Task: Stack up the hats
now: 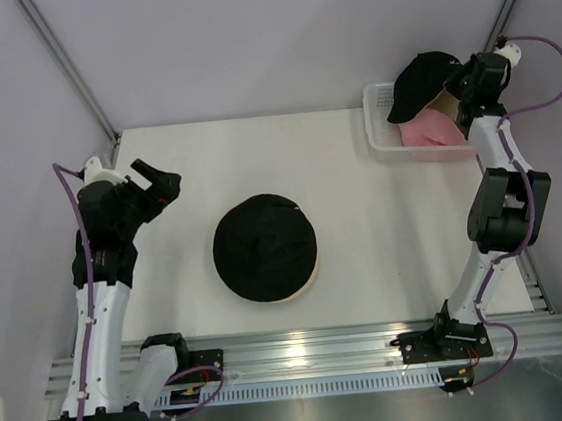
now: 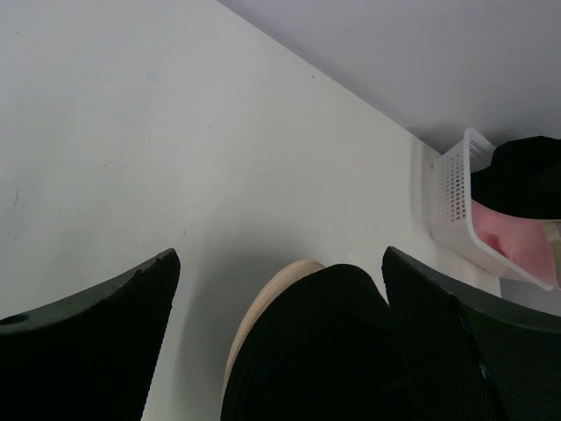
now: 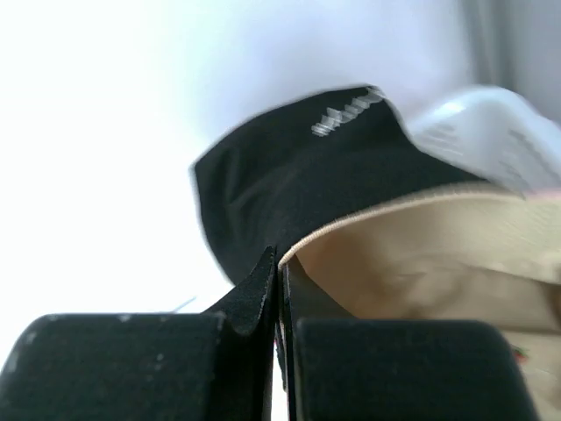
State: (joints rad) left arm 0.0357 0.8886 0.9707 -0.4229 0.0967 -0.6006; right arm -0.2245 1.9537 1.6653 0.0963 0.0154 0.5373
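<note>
A black hat lies on a tan hat at the table's centre; only the tan rim shows. In the left wrist view the black hat and tan rim lie just ahead of the jaws. My left gripper is open and empty, to the left of that pile. My right gripper is shut on the rim of a second black hat, held above the pink hat. Its inside is tan.
A white lattice basket at the table's back right corner holds the pink hat; it also shows in the left wrist view. Grey walls close the table at the back and sides. A metal rail runs along the near edge.
</note>
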